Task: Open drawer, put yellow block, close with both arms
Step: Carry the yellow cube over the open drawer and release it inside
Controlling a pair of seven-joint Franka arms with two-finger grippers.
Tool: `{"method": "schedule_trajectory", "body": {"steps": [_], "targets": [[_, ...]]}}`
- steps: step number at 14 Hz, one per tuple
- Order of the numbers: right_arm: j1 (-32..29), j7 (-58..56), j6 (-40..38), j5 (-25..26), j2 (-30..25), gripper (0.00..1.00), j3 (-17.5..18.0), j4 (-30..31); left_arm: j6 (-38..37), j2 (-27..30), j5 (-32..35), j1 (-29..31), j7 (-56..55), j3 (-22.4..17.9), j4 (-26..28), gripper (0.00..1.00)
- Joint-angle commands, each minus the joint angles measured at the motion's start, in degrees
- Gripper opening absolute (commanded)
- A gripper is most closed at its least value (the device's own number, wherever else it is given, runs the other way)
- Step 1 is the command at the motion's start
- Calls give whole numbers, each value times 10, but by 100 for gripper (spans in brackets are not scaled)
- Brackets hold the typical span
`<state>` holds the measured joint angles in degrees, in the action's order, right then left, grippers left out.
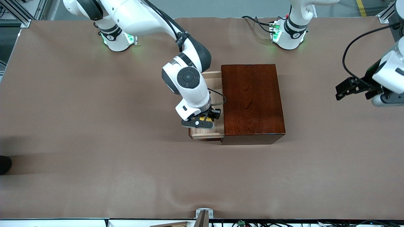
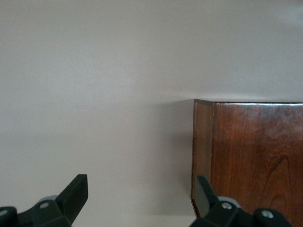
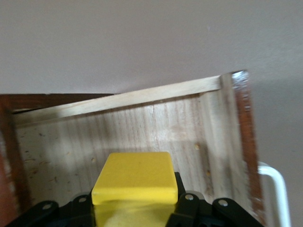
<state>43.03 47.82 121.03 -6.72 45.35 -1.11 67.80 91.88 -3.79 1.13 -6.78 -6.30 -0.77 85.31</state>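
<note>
While its fingers pinch the yellow block [image 3: 135,177], the right gripper [image 1: 202,121] hangs over the pulled-out drawer [image 1: 217,94], the block flat-side up above the pale wooden floor. That tray juts from the dark box [image 1: 252,101] toward the right arm's end of the table, white handle [image 3: 277,189] outermost. Waiting beside the box, the left gripper [image 2: 137,201] stands wide and empty.

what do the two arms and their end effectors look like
Both arms, right and left, have glossy white rounded shells with dark grey joints; their white bases glow green. Black cables run along each. The right end effector and left end effector are black, two-fingered, with small silver screws at the finger mounts.
</note>
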Motion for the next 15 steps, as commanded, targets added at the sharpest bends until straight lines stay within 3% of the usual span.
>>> {"method": "schedule_trajectory", "body": {"steps": [1, 2, 3, 7, 10, 15], "targets": [[5, -1, 25, -8, 11, 26, -3, 3, -20, 42, -1, 18, 44, 4, 28, 100], [4, 1, 26, -9, 11, 80, -2, 3, -27, 45, -1, 23, 63, 5, 28, 100], [2, 13, 25, -11, 11, 100, -2, 1, -35, 47, -1, 24, 74, 6, 28, 100], [-4, 29, 11, -15, -11, 100, -1, -1, -43, 46, -10, 66, 75, 51, 23, 100], [-13, 27, -82, -15, -52, 100, 1, -13, -44, 43, -11, 61, 73, 50, 23, 100], [-72, -29, -261, -13, -173, 100, -5, -2, -44, 21, -12, 63, 60, 56, 11, 100]]}}
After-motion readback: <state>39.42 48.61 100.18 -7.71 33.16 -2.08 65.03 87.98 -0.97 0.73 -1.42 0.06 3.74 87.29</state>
